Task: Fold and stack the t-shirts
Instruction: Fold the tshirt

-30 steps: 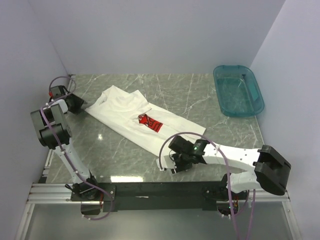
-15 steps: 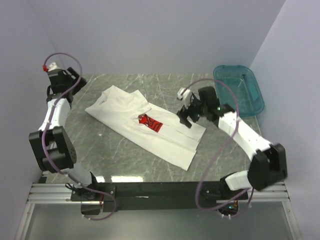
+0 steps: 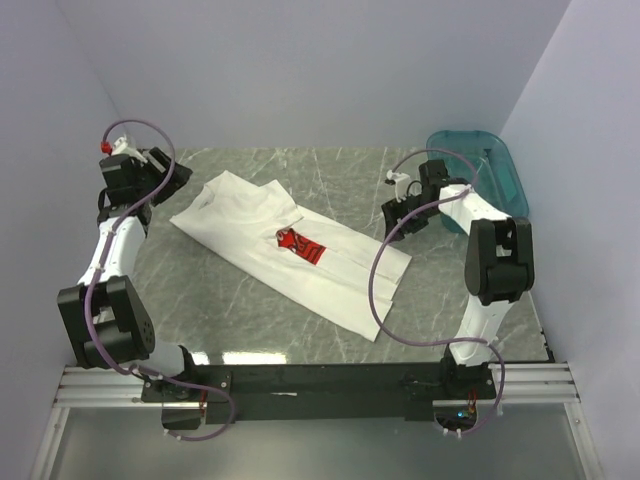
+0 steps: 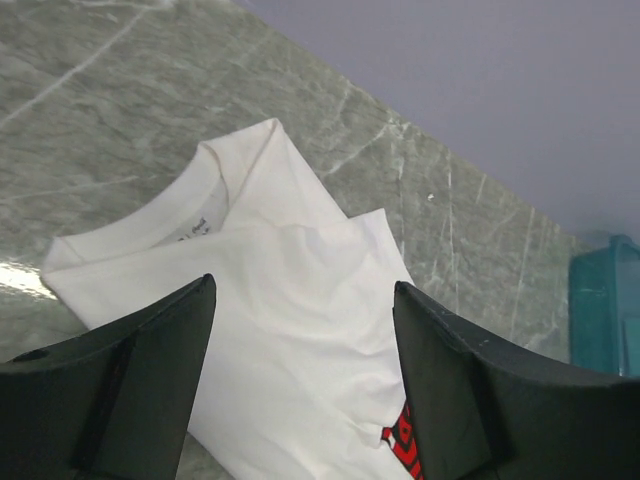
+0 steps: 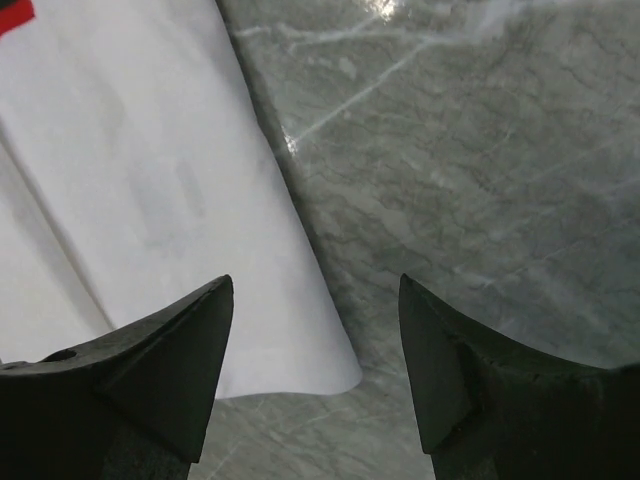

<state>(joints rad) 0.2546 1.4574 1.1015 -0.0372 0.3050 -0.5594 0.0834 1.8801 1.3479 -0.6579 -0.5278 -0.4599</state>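
One t-shirt (image 3: 290, 250) is found lying diagonally on the surface (image 3: 220, 290), already narrowed to a long strip. Crosswise folds and stacking are judged outstanding. The left hand (image 4: 302, 295) is held wide open and empty over the collar end, the right hand (image 5: 315, 290) likewise over the hem corner.

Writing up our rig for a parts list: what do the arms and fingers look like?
The left arm and right arm have white links and black joints. A purple cable loops along each; the left's has a red connector. The fingers are black wedges.
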